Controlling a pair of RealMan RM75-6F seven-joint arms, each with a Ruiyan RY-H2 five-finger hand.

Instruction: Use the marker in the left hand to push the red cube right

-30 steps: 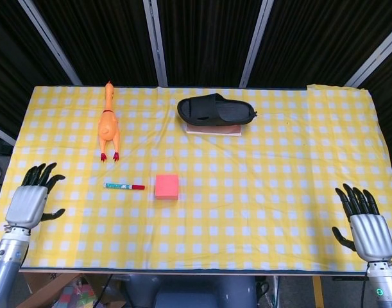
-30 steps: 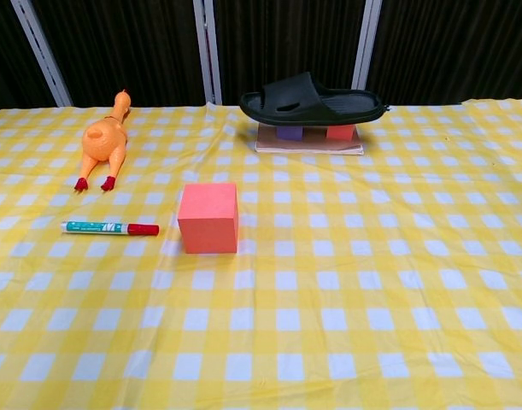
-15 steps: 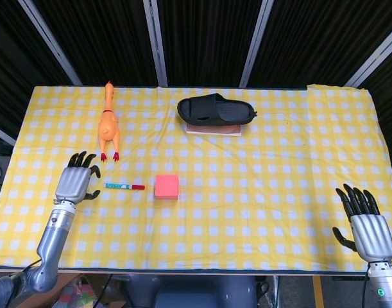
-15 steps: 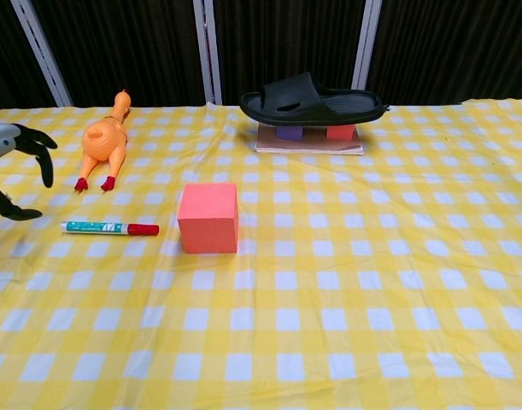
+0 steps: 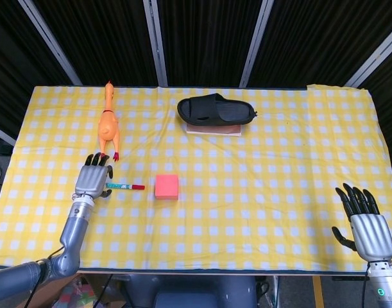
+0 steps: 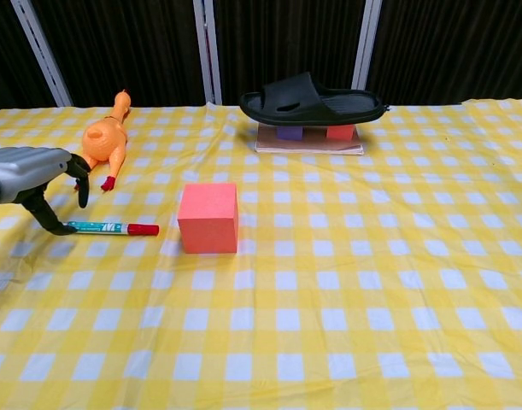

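Overhead, the left hand [image 5: 93,178] hovered with fingers spread at the blunt end of the marker [image 5: 125,187], grasping nothing. The red cube [image 5: 167,186] sat at the marker's three o'clock, just beside its red cap. The right hand [image 5: 366,224] lay released near the table's five o'clock corner.

From the chest, the left hand [image 6: 34,175] arched over the marker [image 6: 109,228]; the red cube [image 6: 208,217] stood at its three o'clock.

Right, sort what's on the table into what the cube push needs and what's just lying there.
Needed: marker, lying left of the red cube; left hand, at the marker's left end, fingers apart, not gripping it.

Lying about: rubber chicken; black slipper resting on small blocks; right hand, open at the near right edge.
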